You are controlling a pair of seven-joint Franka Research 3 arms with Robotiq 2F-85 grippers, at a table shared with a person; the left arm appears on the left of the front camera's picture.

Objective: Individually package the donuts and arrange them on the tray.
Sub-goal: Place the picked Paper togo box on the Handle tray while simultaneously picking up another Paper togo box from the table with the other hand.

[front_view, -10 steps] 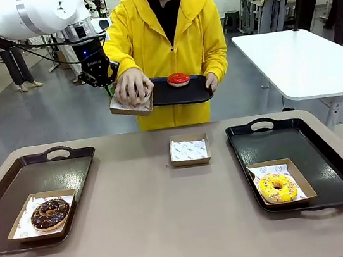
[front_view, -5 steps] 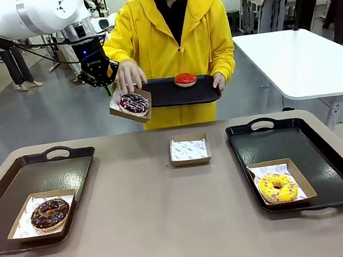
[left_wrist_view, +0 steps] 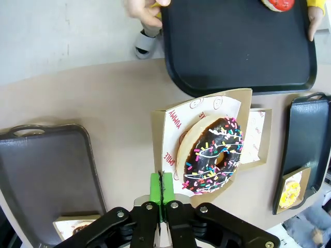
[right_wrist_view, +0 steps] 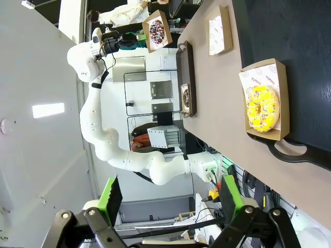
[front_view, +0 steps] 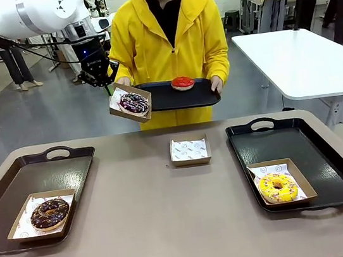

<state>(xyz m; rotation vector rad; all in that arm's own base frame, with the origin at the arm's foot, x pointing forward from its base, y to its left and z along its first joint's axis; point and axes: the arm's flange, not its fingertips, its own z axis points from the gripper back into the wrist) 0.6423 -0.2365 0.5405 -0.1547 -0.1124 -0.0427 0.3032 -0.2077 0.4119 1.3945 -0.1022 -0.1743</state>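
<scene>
The purple donut (front_view: 133,102), dark-glazed with white drizzle and coloured sprinkles, lies in a tilted brown carton (front_view: 118,112) that my left tool (front_view: 106,80) holds in the air beyond the far edge of the table (front_view: 148,234), its green pads clenched on the carton's rim. From the left wrist camera I can read "YUMMY" and "SMILE" printed in red on the white liner (left_wrist_view: 173,135) under that donut. There is small lettering on the tool body in the front view, but I cannot read it. The red donut (front_view: 182,83) sits on a small black tray (front_view: 199,96) which the person in the yellow hoodie carries, one hand (front_view: 123,81) at its near-left corner just beside the carton and the other hand (front_view: 217,84) on the opposite edge. The chocolate donut (front_view: 50,213) rests in its own carton on the left tray (front_view: 13,183), the yellow donut (front_view: 277,188) in a carton on the right tray (front_view: 315,146), and an empty lined carton (front_view: 188,150) stands between the two trays. My right tool (right_wrist_view: 170,199) is released, its pads spread wide with nothing between them. A second ago the person's hand covered the held carton. It has since pulled back to the small tray, leaving the purple donut uncovered. Everything on the table lies as it did.
</scene>
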